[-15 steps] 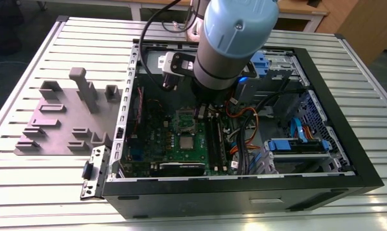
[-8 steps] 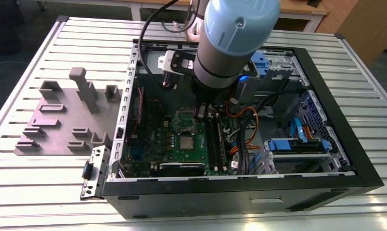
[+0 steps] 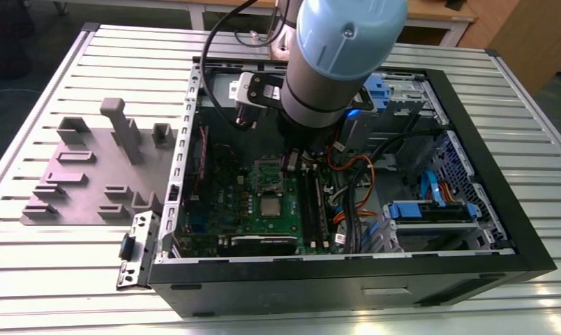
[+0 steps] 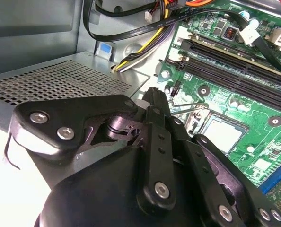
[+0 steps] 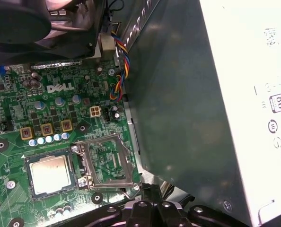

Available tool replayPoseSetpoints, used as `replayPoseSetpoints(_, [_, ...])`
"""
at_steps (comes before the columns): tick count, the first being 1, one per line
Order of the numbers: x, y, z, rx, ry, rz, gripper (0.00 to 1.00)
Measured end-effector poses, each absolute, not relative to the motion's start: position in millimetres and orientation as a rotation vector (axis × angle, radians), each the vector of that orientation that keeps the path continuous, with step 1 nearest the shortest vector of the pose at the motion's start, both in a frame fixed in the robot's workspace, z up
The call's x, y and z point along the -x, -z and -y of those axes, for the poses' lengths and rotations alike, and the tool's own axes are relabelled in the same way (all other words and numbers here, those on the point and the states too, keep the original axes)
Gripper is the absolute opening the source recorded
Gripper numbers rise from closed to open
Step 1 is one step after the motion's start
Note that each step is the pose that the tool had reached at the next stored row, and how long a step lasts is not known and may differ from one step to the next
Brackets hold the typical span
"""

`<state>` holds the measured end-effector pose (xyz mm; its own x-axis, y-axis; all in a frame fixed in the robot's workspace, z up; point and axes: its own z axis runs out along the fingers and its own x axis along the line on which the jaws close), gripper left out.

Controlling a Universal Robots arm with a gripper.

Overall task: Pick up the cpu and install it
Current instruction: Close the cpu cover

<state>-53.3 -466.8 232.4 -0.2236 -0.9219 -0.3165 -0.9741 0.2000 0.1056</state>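
Note:
The cpu (image 5: 49, 174), a small silvery square, lies flat in its socket on the green board; it also shows as a pale square (image 4: 221, 134) and, in the exterior view, as the cpu (image 3: 271, 206) mid-board. Beside it the hinged metal socket frame (image 5: 105, 163) is swung open. My gripper (image 5: 150, 189) hovers just past the frame's corner, near the power supply and off to one side of the cpu. Its black fingers (image 4: 153, 97) meet at a narrow tip, shut with nothing in them. The arm (image 3: 346, 42) reaches down into the open computer case (image 3: 355, 276).
A big grey box with a white label (image 5: 244, 94) stands close beside the gripper, and a perforated metal panel (image 4: 60, 82) lies next to it. Memory slots (image 4: 235, 61), loose cables (image 4: 131, 33) and a black fan (image 5: 36, 23) crowd the board. A grey fixture plate (image 3: 94, 174) sits outside the case.

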Motion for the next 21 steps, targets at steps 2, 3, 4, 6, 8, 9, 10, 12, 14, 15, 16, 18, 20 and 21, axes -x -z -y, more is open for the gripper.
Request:
replayPoseSetpoints(2, [53.3, -232.6, 467.1, 1.83, -0.422, -2.285, 0.11])
replayPoseSetpoints(3, [53.3, -232.7, 467.2, 1.83, -0.423, -2.284, 0.11])
replayPoseSetpoints(4, [53.3, -232.8, 467.4, 1.83, -0.423, -2.284, 0.11])
replayPoseSetpoints(6, [53.3, -233.3, 467.6, 1.83, -0.423, -2.284, 0.11])
replayPoseSetpoints(8, [53.4, -234.0, 467.7, 1.829, -0.424, -2.283, 0.11])
replayPoseSetpoints(9, [53.4, -234.2, 467.7, 1.829, -0.425, -2.283, 0.11])
replayPoseSetpoints(10, [53.4, -234.5, 467.7, 1.828, -0.427, -2.282, 0.11])
replayPoseSetpoints(12, [53.6, -234.6, 467.8, 1.827, -0.43, -2.28, 0.11])
replayPoseSetpoints(14, [53.6, -234.6, 468.1, 1.825, -0.434, -2.278, 0.11])
replayPoseSetpoints(15, [53.7, -234.7, 468.4, 1.825, -0.436, -2.277, 0.11])
replayPoseSetpoints(16, [53.7, -234.7, 468.6, 1.824, -0.437, -2.276, 0.11])
replayPoseSetpoints(18, [53.7, -234.7, 469.3, 1.823, -0.439, -2.275, 0.11])
replayPoseSetpoints(20, [53.8, -234.7, 469.7, 1.823, -0.44, -2.274, 0.11])
replayPoseSetpoints(21, [53.7, -234.7, 470.0, 1.822, -0.441, -2.274, 0.11])
